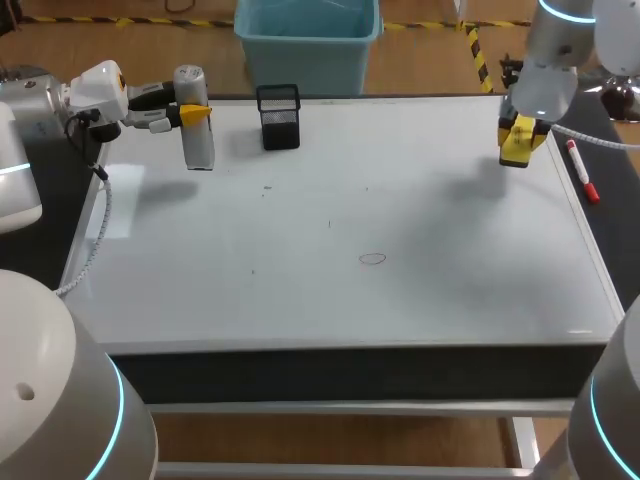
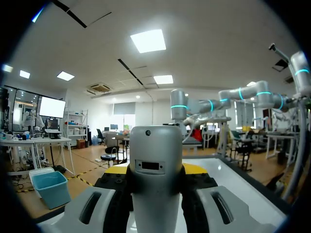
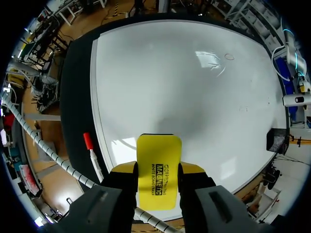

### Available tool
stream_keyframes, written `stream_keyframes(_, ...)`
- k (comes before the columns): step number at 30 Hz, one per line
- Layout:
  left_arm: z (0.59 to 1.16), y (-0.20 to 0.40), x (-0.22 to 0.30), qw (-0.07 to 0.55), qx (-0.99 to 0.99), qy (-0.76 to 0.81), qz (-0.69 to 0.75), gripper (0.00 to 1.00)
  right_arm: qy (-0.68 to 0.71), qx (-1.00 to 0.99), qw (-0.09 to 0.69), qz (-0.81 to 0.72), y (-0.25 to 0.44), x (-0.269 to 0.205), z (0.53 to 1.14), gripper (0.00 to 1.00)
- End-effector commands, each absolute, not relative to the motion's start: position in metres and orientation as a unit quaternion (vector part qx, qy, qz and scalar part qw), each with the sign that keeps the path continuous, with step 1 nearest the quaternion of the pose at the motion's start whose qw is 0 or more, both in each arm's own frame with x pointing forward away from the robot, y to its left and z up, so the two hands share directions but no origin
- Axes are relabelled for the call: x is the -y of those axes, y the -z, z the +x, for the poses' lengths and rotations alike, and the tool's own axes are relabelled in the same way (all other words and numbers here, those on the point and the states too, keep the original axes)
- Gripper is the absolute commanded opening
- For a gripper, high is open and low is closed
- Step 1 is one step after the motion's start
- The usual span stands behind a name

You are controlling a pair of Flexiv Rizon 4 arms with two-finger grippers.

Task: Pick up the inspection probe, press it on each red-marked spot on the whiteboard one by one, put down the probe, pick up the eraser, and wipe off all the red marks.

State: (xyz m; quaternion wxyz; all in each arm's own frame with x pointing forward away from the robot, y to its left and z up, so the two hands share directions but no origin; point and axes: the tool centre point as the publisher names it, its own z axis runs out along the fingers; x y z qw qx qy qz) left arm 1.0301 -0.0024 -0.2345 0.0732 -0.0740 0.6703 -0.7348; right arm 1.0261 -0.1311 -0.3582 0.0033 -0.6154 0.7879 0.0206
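Right gripper (image 3: 158, 171), closest in its wrist view, has a trip ahead: the red ring (image 3: 229, 57) sits well away across the whiteboard (image 3: 194, 107), so I'd carry the yellow eraser (image 3: 159, 150) over, lay it flat, rub past the outline. Its 2 tips pinch the eraser from both sides. Left wrist view: left gripper (image 2: 156, 171) is clamped on the grey probe (image 2: 155, 145). Head view: probe at the board's far-left corner, ring mid-board.

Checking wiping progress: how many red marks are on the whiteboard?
1: a red oval mark near the middle of the whiteboard, toward its front edge. Other specks are too small to tell.
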Motion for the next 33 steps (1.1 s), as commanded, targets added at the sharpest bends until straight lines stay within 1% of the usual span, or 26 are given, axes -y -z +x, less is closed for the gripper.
stream_keyframes(1,1.030,0.233,0.003,0.073,-0.671,0.734,-0.074,0.00,-0.019,-0.787,0.003,-0.616,0.357,0.132,1.026,0.00)
stream_keyframes(5,1.010,0.230,0.027,0.061,-0.685,0.723,-0.065,0.00,-0.019,-0.787,0.003,-0.616,0.357,0.132,1.026,0.00)
stream_keyframes(13,0.963,0.224,0.086,0.057,-0.685,0.726,-0.022,0.00,-0.019,-0.787,0.003,-0.616,0.357,0.132,1.026,0.00)
stream_keyframes(24,0.896,0.225,0.160,0.023,-0.660,0.750,0.023,0.00,-0.019,-0.787,0.003,-0.616,0.357,0.132,1.026,0.00)
stream_keyframes(33,0.862,0.237,0.212,0.005,-0.645,0.763,0.029,0.00,-0.019,-0.787,0.003,-0.616,0.357,0.132,1.026,0.00)
